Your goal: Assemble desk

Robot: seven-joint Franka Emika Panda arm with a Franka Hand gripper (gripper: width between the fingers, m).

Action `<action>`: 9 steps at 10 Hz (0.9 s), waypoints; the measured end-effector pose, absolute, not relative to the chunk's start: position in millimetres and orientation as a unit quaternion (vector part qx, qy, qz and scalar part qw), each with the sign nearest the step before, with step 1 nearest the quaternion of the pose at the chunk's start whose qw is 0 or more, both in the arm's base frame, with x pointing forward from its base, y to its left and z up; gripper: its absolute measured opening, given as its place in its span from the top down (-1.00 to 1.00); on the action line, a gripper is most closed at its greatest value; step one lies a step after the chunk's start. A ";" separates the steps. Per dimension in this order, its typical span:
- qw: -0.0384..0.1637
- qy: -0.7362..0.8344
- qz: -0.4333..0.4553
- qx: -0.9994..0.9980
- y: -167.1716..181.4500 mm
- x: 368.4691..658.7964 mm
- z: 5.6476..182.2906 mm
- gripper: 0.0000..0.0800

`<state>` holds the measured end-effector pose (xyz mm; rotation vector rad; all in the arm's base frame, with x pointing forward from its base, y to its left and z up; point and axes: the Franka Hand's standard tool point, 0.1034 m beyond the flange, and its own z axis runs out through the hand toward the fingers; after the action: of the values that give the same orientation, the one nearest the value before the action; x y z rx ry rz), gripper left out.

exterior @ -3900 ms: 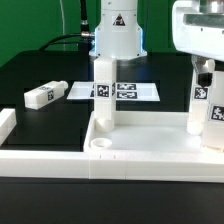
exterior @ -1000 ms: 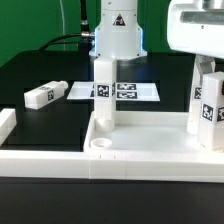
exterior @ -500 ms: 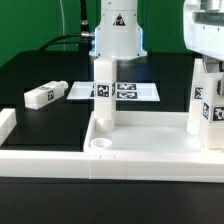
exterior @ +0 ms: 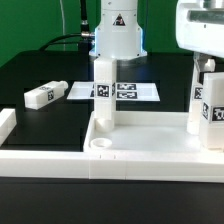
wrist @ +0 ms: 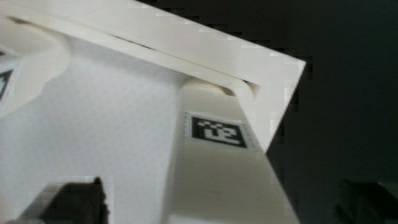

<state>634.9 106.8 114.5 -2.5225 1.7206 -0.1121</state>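
The desk's white tabletop tray (exterior: 150,152) lies at the front with a round empty socket (exterior: 100,145) at its near left corner. One tagged leg (exterior: 103,95) stands upright in the back left corner. Two more legs stand at the exterior view's right, one behind (exterior: 195,100) and one nearer (exterior: 214,115). My gripper (exterior: 208,72) hangs over the nearer right leg (wrist: 222,140), open. Its dark fingers (wrist: 71,200) stand clear on both sides of the leg and do not touch it. A loose leg (exterior: 40,96) lies flat on the black table at the left.
The marker board (exterior: 140,90) lies behind the tray near the robot's base (exterior: 118,35). A white border bar (exterior: 6,126) sits at the exterior view's left edge, and another runs along the front (exterior: 45,162).
My gripper is still open over the nearer right leg. That leg still stands upright in the tray's corner.
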 end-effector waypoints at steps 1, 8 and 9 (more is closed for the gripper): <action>0.040 0.531 -0.038 -0.846 107.9 634.7 114.6 -0.62; 0.020 0.290 -0.051 -0.955 110.4 635.0 114.9 -0.62; 0.015 0.244 -0.053 -0.968 109.7 635.1 114.9 -0.62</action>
<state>635.1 109.7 114.9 -3.0132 0.7594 -0.1635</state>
